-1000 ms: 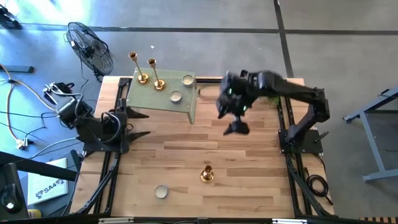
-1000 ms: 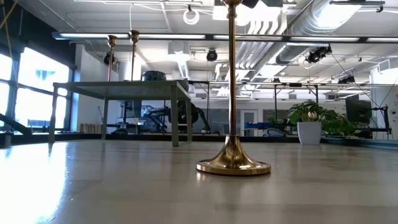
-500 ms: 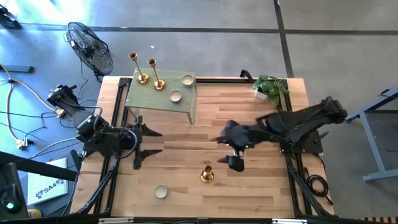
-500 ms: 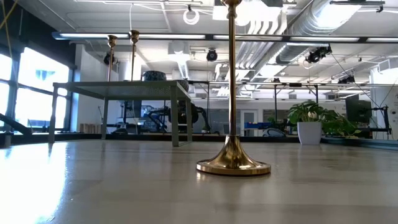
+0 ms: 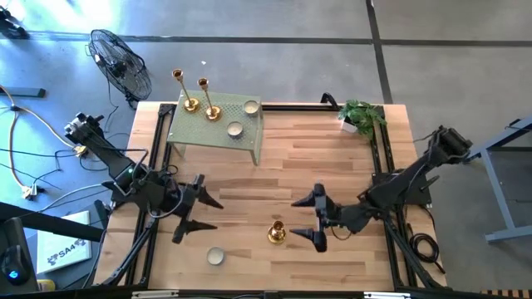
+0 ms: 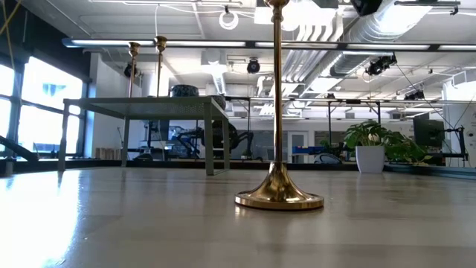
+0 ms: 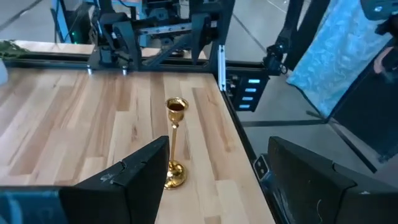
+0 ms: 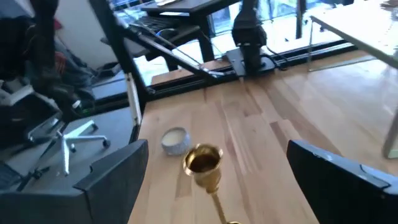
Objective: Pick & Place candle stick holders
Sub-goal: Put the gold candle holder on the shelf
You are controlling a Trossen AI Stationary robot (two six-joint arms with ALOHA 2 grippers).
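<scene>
One gold candle stick holder stands upright on its round base on the wooden table near the front; it also shows in the low view, the left wrist view and the right wrist view. Two more holders stand on a raised green platform at the back left. My right gripper is open just to the right of the lone holder, pointing at it. My left gripper is open at the table's left, also pointing toward it.
Two small tealight cups sit on the green platform, a third on the table near the front. A potted plant stands at the back right. A fan stands on the floor beyond the table's far left corner.
My right gripper has swung from near the platform at the back toward the table's near edge and come down a little, still higher than the lone holder. My left gripper has moved out from the left edge toward the table's middle. The holders have not moved.
</scene>
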